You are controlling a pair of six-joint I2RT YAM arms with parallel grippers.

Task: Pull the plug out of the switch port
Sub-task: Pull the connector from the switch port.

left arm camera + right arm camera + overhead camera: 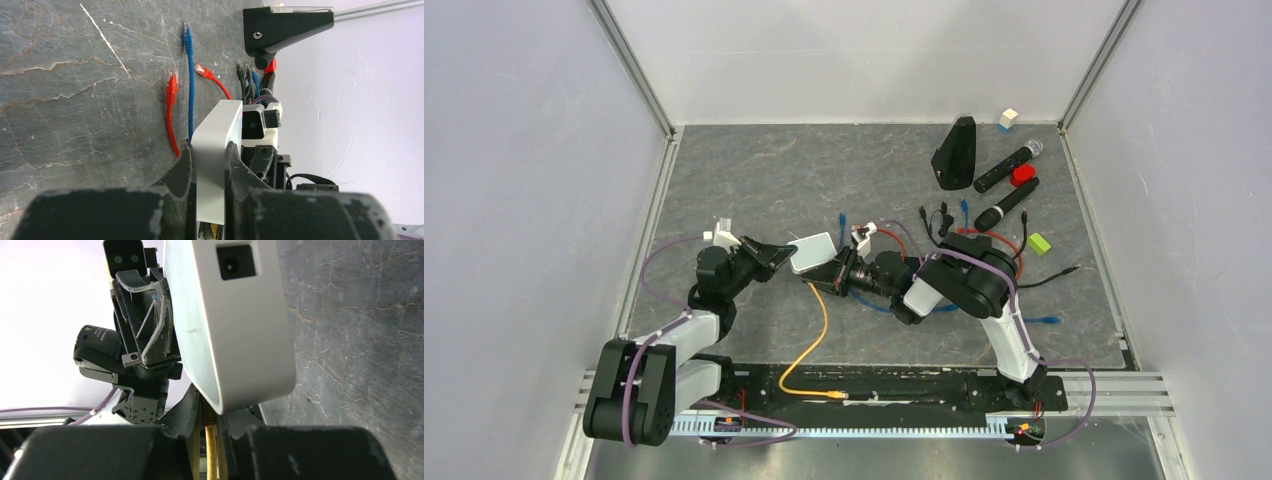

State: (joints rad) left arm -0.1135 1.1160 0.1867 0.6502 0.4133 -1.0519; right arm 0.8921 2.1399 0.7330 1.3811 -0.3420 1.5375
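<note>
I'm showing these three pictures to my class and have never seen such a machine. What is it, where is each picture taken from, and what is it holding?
Two robot arms are bolted at a table's near edge. The wide picture looks down from above; the other two come from cameras on each wrist. The left tool is shut on a white switch, a small network box. The right tool is shut on the yellow cable at its plug, which enters the switch. On the mat lie loose red and blue cables, two microphones and a green block.
</note>
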